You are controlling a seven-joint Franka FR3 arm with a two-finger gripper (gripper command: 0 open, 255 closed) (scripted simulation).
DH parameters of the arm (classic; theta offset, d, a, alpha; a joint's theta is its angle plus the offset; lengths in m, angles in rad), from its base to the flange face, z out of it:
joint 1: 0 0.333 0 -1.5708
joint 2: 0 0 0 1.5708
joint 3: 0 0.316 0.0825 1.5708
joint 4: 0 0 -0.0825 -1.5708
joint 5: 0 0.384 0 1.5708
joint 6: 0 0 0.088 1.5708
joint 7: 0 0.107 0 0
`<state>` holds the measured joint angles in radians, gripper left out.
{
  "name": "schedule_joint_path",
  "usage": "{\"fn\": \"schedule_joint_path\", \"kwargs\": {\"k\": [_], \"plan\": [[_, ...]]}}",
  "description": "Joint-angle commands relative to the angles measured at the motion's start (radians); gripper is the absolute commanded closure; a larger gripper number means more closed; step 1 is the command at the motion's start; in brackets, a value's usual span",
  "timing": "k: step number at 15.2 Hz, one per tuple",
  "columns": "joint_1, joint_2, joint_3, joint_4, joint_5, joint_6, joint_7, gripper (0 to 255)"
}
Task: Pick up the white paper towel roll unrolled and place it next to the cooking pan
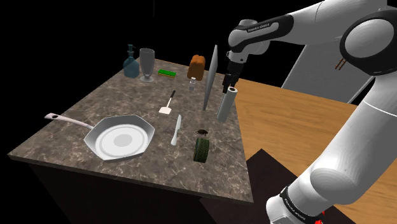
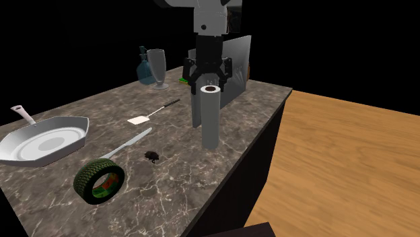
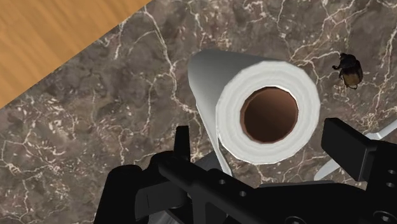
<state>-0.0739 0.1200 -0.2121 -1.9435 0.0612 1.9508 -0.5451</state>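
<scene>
Wrist view: gripper, released, hangs straight above the upright roll at frame centre, jaws flanking its rim.

Shoulder view: looking down across the surface from off its long edge. Second exterior view: nearer, sharing that surface. Wrist view: facing down, close above it.

Towel roll beside board, pan well apart
</scene>
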Motion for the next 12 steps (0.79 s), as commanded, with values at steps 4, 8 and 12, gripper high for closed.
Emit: {"fn": "schedule_joint_path", "kwargs": {"k": [4, 8, 12], "plan": [[0.0, 0.0, 0.0, 0.0, 0.0, 0.001, 0.0, 0], [0.0, 0.0, 0.0, 0.0, 0.0, 0.001, 0.0, 255], [0.0, 0.001, 0.0, 0.0, 0.0, 0.001, 0.0, 255]]}}
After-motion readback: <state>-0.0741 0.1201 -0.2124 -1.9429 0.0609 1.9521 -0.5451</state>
